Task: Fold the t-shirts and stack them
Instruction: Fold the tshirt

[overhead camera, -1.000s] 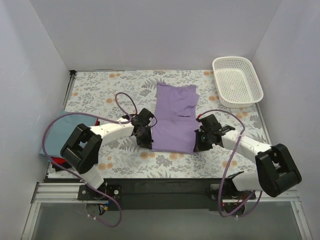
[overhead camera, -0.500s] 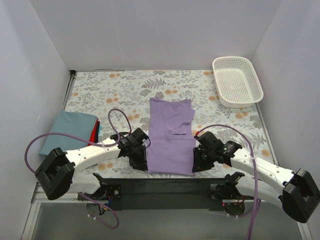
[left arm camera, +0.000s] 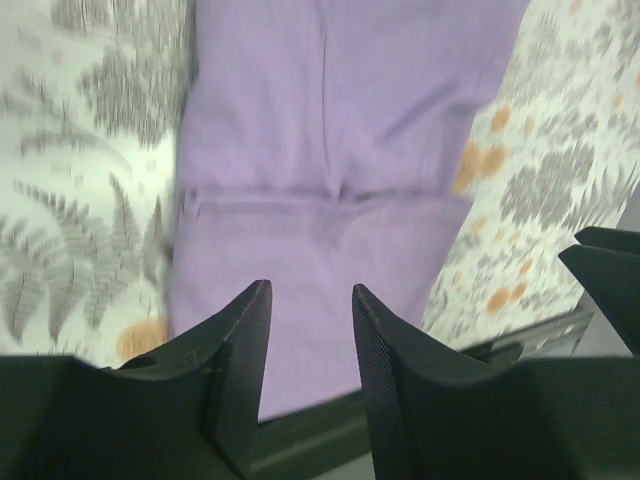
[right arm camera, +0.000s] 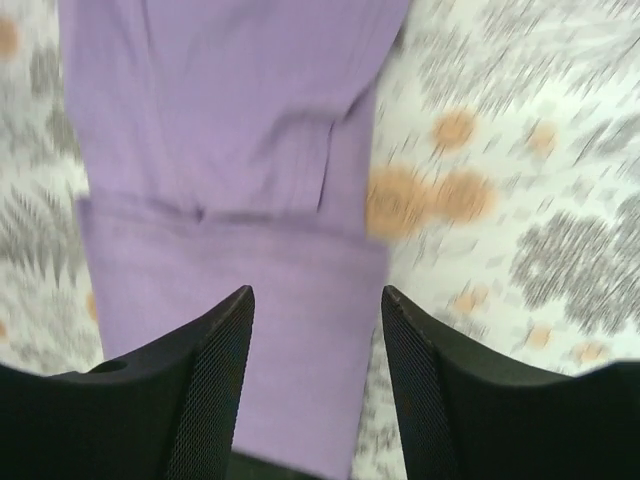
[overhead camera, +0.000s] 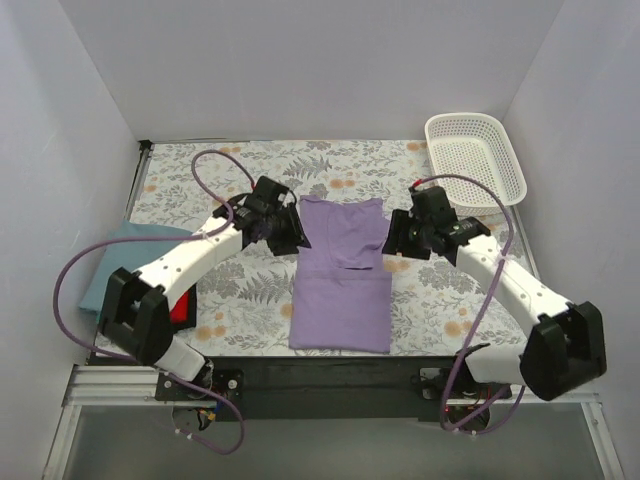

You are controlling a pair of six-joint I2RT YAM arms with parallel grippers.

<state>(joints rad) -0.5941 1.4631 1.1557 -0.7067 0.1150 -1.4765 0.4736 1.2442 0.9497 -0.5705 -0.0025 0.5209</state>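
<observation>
Both arms have travelled from the near hem of the lilac t-shirt (overhead camera: 340, 275) to its far end: I read the left gripper (overhead camera: 291, 232) beside its left shoulder and the right gripper (overhead camera: 391, 238) beside its right. Both wrist views show the fingers spread with nothing between them; they probably do not touch the cloth, but blur prevents confirmation. The shirt lies flat as a long strip, centred on the floral table cover (overhead camera: 240, 290).
</observation>
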